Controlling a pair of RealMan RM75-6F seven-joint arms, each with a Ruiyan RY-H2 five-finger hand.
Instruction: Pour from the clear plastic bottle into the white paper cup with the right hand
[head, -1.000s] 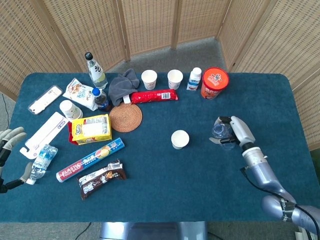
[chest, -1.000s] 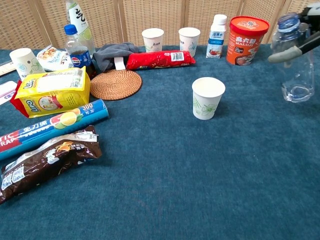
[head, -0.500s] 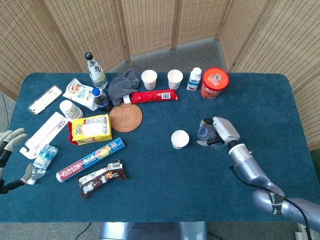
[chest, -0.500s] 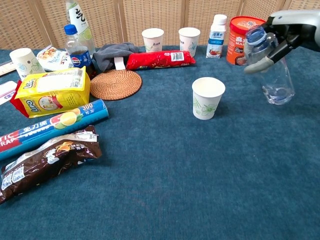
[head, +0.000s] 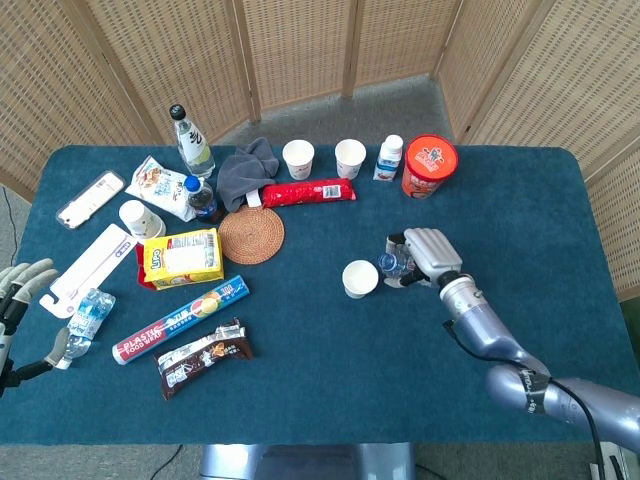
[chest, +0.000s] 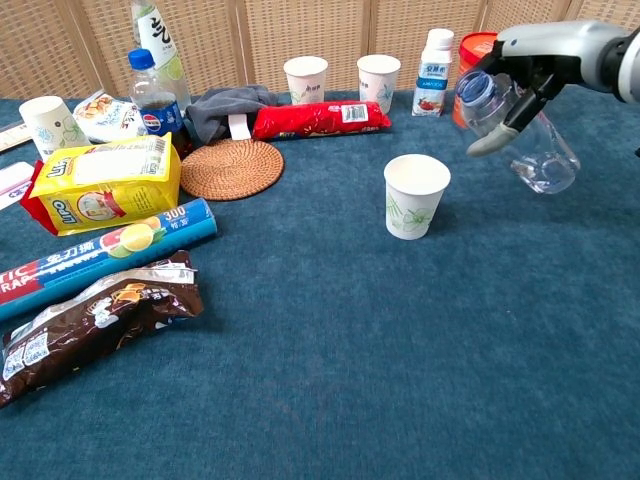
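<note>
Your blue table (head: 330, 380) carries a crowd of goods on its left and far side: a yellow packet (chest: 105, 183), a roll of food wrap (chest: 100, 250), a chocolate wrapper (chest: 90, 325), a woven coaster (chest: 232, 167) and a red noodle tub (head: 430, 166). Your right hand (head: 430, 256) grips the clear plastic bottle (chest: 515, 135), fingers wrapped round its body, holding it tilted in the air with its neck leaning toward the white paper cup (chest: 416, 195). That cup stands upright near the table's middle, just beside the bottle's mouth and below it. Your left hand (head: 22, 300) hangs at the left table edge with fingers spread, holding nothing, near a crumpled bottle (head: 85, 318) lying flat.
</note>
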